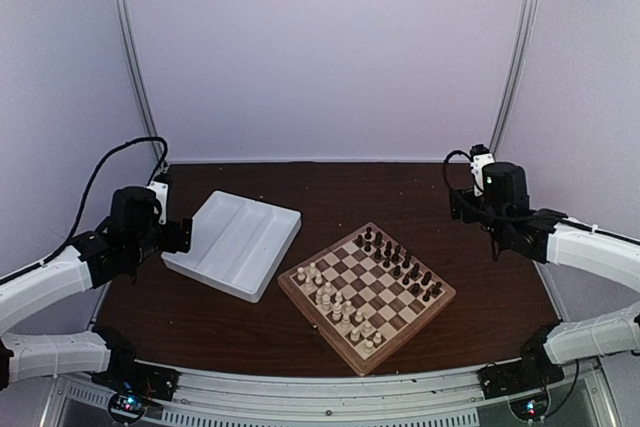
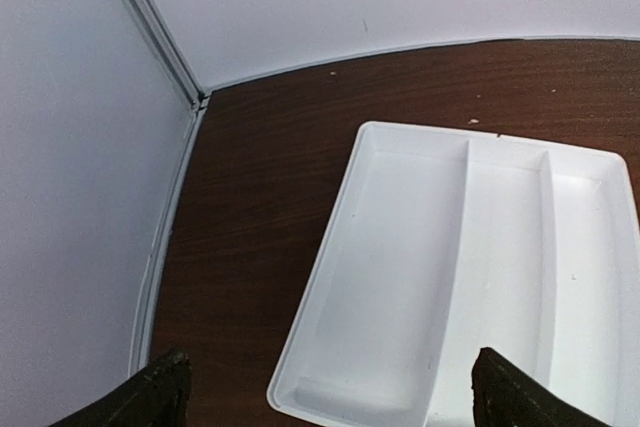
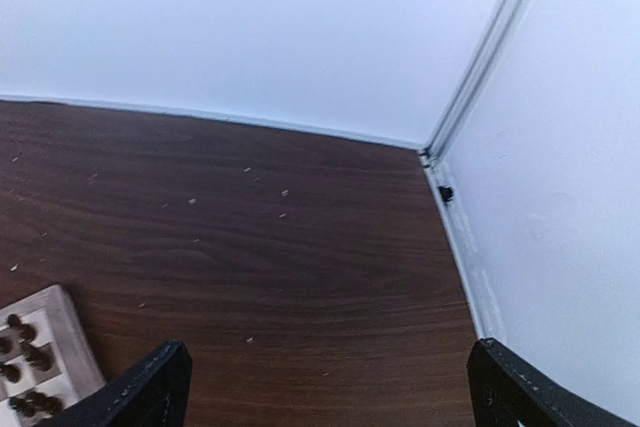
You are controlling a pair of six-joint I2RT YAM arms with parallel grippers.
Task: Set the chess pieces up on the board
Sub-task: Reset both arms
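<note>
Wooden board (image 1: 364, 365): diagonal on the table (image 1: 350, 192), right of the white tray (image 1: 232, 243).
Dark chess pieces (image 1: 398, 262): ranked along its far-right side, cream pieces (image 1: 335, 307) opposite.
Left jaws: spread wide, empty, at the tray's left edge.
Right jaws: spread wide, empty, over the table beyond the board's corner.

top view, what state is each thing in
board: flat on the table
dark chess pieces: standing on the board, two rows
cream chess pieces: standing on the opposite side
tray: empty
left gripper: open, holding nothing
right gripper: open, holding nothing
</note>
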